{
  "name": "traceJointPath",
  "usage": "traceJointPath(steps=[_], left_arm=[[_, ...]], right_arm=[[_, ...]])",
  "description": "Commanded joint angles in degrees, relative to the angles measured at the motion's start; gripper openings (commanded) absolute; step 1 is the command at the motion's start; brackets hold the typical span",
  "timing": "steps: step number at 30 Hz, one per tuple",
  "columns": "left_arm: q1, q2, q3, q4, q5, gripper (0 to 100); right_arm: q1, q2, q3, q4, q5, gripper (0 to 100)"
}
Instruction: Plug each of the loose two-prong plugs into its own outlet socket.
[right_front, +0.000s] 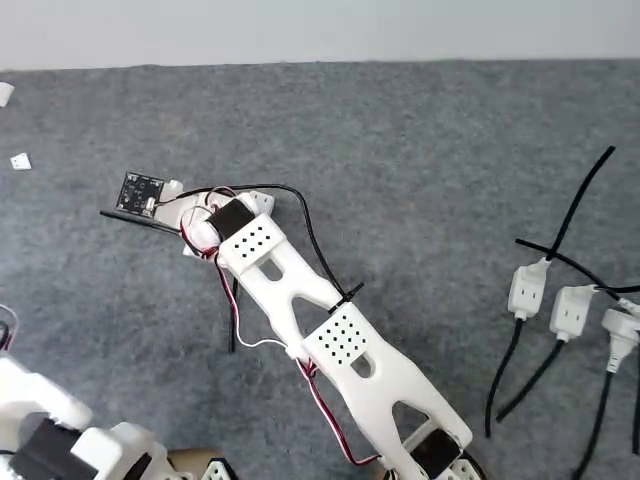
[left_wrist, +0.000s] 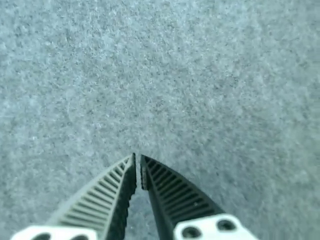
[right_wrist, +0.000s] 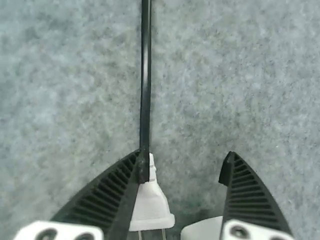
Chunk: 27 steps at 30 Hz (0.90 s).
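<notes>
In the right wrist view my right gripper (right_wrist: 185, 160) stands open low over the grey carpet. A white two-prong plug (right_wrist: 148, 202) lies between its fingers, against one of them, and its black cord (right_wrist: 145, 75) runs straight away. From above, the right arm (right_front: 340, 340) stretches from the front edge toward the left middle, and a stretch of black cord (right_front: 234, 320) shows beneath it. White outlet sockets (right_front: 527, 288) (right_front: 572, 310) on black cords lie far off at the right. My left gripper (left_wrist: 138, 157) is shut on nothing above bare carpet.
The left arm (right_front: 60, 430) sits folded at the front left corner. A third white connector (right_front: 622, 338) lies by the right edge among crossing black cords (right_front: 575, 215). Small white scraps (right_front: 20, 161) lie at the far left. Open carpet separates the arm from the sockets.
</notes>
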<state>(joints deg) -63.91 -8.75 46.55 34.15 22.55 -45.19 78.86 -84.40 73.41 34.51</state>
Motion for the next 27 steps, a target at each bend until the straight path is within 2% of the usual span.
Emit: traceJointPath(steps=[1,27], left_arm=[[1.05,-2.02,-0.48,-1.23,-0.97,2],[1.41,-2.02,-0.31,-1.05,-1.05,2]], right_arm=[[-0.66,-3.74,-3.08,2.51,0.44,24.4],[0.13,-3.47,-4.92,5.32,2.73,24.5]])
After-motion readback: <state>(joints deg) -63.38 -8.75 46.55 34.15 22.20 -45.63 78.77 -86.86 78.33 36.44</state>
